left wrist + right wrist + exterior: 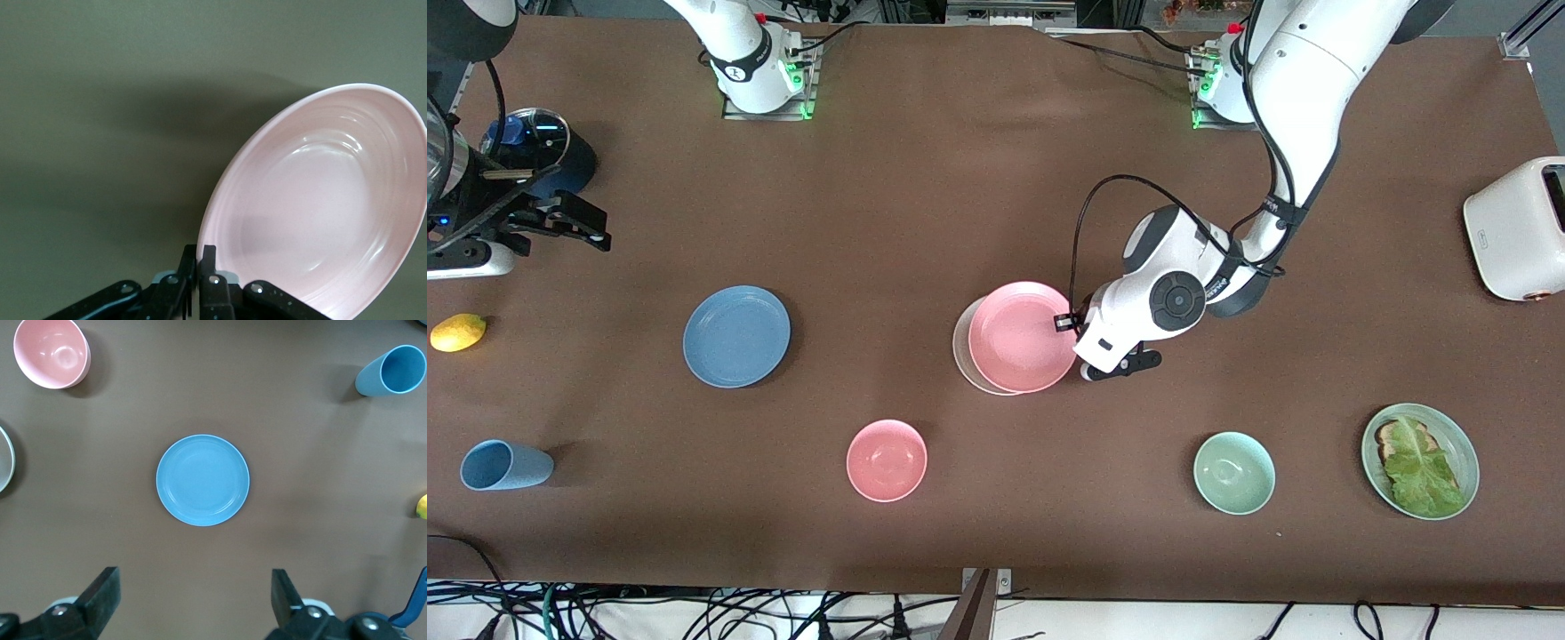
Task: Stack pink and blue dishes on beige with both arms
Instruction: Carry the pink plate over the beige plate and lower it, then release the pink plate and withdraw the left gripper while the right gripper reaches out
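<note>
The pink plate [1021, 336] lies over the beige plate [962, 348], shifted toward the left arm's end, so only a crescent of beige shows. My left gripper [1065, 322] is shut on the pink plate's rim; in the left wrist view its fingers [199, 252] pinch the edge of the pink plate [320, 200], which looks tilted. The blue plate [736, 336] lies flat on the table toward the right arm's end. My right gripper [591, 227] hangs open and empty over the table's right-arm end. The right wrist view looks down past the right gripper [193, 580] on the blue plate [203, 480].
A pink bowl [887, 460], a green bowl [1234, 472] and a light blue cup [505, 465] standing upright are nearer the front camera. A green plate with bread and lettuce [1420, 460], a toaster [1519, 229] and a lemon [458, 332] sit at the table's ends.
</note>
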Controlling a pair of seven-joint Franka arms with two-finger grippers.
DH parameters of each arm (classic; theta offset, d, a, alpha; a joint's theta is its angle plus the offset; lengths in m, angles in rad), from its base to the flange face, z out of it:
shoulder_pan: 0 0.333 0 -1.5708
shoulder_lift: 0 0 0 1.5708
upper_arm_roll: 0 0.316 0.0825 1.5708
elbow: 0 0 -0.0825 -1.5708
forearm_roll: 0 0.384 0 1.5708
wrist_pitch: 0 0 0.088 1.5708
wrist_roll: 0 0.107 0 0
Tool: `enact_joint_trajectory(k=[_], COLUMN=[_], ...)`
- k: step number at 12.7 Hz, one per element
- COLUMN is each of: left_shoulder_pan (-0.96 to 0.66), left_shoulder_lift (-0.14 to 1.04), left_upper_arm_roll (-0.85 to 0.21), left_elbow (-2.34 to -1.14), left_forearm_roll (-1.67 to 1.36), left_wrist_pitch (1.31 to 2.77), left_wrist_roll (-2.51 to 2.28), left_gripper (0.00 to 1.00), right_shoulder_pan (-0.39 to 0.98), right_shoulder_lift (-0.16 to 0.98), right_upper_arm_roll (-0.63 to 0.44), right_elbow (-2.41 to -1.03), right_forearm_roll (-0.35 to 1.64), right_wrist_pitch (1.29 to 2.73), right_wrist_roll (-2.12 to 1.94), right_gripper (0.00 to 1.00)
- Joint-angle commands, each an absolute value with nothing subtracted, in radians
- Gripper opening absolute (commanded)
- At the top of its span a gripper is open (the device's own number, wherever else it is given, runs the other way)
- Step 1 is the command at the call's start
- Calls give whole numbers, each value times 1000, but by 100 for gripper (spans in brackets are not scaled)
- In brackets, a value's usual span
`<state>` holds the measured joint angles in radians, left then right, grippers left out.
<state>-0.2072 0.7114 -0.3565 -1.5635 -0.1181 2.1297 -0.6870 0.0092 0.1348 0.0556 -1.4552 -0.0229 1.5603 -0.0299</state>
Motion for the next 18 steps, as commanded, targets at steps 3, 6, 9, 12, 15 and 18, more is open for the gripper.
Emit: enact_joint_trajectory(k=[3,6,9,12,15,18], left_shoulder_pan=[-239,-235,-224,-222,-187,-112], left_shoulder_lift=[744,738,712,675,646,618], left_upper_arm_roll=[-337,-337,-324,-290,-279,-278], left_elbow=[-1506,-1482,-1482,-1483,-1483,-1486], left_forearm_roll=[-112,-111,-104,-104,-83,-58], left_wrist_pitch=[2118,2117,2096,2056,2010,1945], left_wrist_roll=[-707,-735,-742,-741,-733,-729], left_gripper=[23,100,100,100,100,100], right_shoulder_pan=[3,-3,-21,-32,-32,-34], right_shoulder_lift=[187,196,198,216,277,278], right_upper_arm_roll=[66,64,61,61,61,61], right_elbow=[-1453,-1454,-1460,-1466,-1474,-1589], right_forearm_roll=[-25,-31,-28,-29,-28,-28], right_wrist_pitch=[1560,1563,1551,1534,1580,1685], right_wrist_roll=[-58,-60,-64,-69,-74,-74], right_gripper=[100,100,100,100,100,100])
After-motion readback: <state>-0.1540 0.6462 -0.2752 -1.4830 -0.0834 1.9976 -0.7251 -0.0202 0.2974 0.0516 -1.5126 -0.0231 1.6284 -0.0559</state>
